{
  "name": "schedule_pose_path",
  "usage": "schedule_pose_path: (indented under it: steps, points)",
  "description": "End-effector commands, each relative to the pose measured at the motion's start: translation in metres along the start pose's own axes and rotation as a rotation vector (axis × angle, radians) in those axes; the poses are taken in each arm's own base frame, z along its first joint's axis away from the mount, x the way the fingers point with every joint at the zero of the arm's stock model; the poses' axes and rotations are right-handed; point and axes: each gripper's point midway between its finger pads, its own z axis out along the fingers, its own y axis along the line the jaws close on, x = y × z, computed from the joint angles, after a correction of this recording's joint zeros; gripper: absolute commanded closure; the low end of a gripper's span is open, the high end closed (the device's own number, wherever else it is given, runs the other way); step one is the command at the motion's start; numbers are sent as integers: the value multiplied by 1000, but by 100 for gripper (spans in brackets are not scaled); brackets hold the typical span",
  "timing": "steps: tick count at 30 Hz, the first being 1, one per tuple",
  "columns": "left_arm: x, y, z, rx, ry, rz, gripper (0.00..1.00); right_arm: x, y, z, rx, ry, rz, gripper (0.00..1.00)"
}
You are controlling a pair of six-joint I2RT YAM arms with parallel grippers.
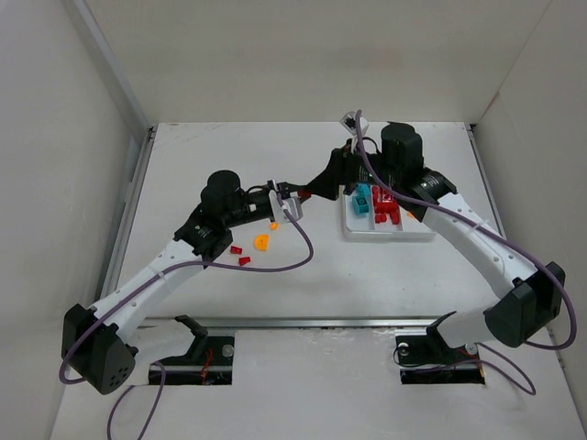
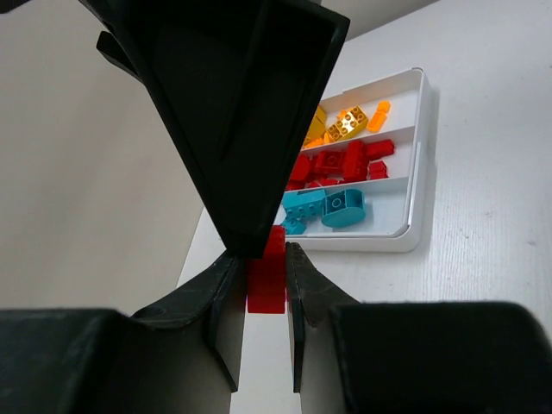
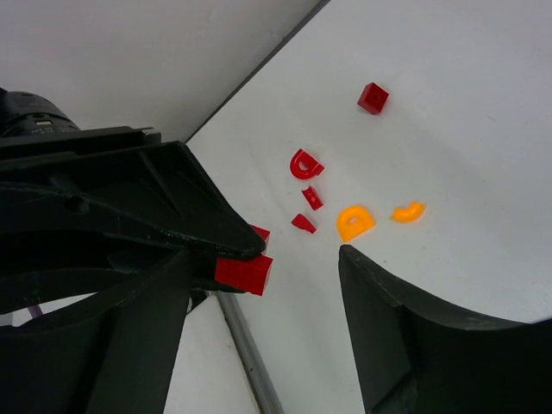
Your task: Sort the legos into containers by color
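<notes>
The white counter (image 1: 367, 293) carries one white tray (image 1: 390, 236) on its right half. The tray lies flat and is divided into three long compartments. Left of the tray and apart from it, loose bricks lie scattered on the bare surface: a red cube (image 3: 373, 97), a red arch (image 3: 304, 164), two small red pieces (image 3: 312, 197) close together, an orange arch (image 3: 355, 222), and a curved orange piece (image 3: 408, 210) just beside that arch. A metal strip (image 1: 303, 322) crosses the counter near its front edge.
</notes>
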Motion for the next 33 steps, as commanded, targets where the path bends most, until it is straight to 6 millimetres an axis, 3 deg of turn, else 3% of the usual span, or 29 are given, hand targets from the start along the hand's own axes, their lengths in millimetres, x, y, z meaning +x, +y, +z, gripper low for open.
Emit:
schedule_pose_path:
  steps: [1,5,9,14,17,20,21,22,23,24,26,27,28,29,30,32,33]
  points:
    - [-18,7,-4,-30,-53,31,100,1,11,7,-67,0,-33,28]
    - [-16,10,-5,-47,-40,21,100,12,17,17,-89,30,-28,35]
    - [-12,7,-5,-42,-34,15,100,10,19,22,-97,33,-31,47]
    - [-13,10,-5,-54,-34,20,100,12,25,25,-126,47,-32,45]
    - [-11,13,-5,-72,-20,20,100,11,24,25,-118,44,-32,58]
    - [-8,16,-6,-89,-7,19,100,11,24,25,-118,44,-32,62]
    - [-7,17,-7,-97,-2,19,100,16,23,25,-125,54,-27,58]
    - [-8,20,-7,-109,-2,24,100,16,23,25,-125,54,-27,39]
    - [-3,21,-6,-116,13,18,100,18,23,25,-122,62,-20,28]
    - [-3,21,-6,-116,13,18,100,20,20,27,-119,69,-15,23]
    - [-2,22,-6,-125,20,18,100,20,20,27,-119,69,-15,23]
    - [-2,23,-6,-125,21,28,100,20,20,27,-119,69,-15,25]
    - [-2,23,-6,-125,21,29,100,16,22,26,-122,61,-21,35]
    - [-2,23,-6,-125,21,29,100,16,22,26,-122,61,-21,35]
    - [-2,23,-6,-125,21,29,100,12,25,26,-125,55,-18,47]
    - [-4,24,-6,-129,15,33,100,12,25,26,-125,55,-17,57]
    - [-4,24,-6,-129,15,33,100,12,25,27,-135,59,-17,67]
